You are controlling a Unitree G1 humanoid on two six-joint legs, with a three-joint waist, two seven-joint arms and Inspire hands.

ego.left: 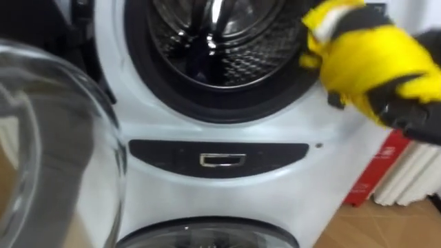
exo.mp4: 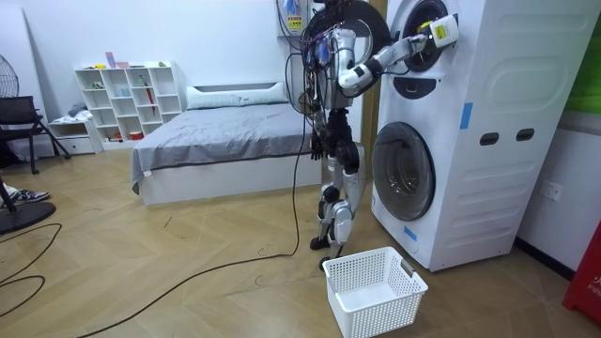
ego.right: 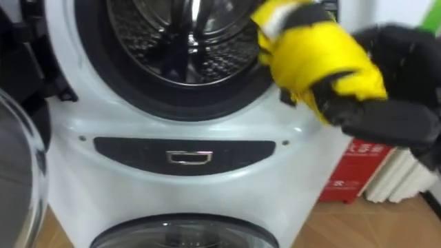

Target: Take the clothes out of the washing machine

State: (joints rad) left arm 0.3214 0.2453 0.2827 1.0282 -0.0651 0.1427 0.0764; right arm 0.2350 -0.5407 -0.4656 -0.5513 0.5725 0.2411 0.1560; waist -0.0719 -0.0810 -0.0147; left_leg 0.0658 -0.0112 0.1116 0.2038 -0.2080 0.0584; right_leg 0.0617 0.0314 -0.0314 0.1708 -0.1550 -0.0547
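A yellow cloth [ego.left: 365,58] is bunched at the right rim of the upper machine's open drum [ego.left: 213,41]. My black right hand [ego.right: 386,103] is curled round it and holds it just outside the opening. In the room view I stand close in front of the stacked white machines [exo.mp4: 488,122], right arm raised to the upper drum with the yellow cloth [exo.mp4: 439,31] at its end. My left hand [exo.mp4: 322,143] hangs low at my side. The drum's dark inside shows no other cloth.
The upper machine's round glass door [ego.left: 48,138] stands swung open at my left. Below the drum are a dark panel with a handle [ego.left: 220,160] and the lower machine's door [ego.left: 207,234]. A white laundry basket [exo.mp4: 374,289] sits on the floor at my right side. A red object [ego.left: 379,172] stands at the right.
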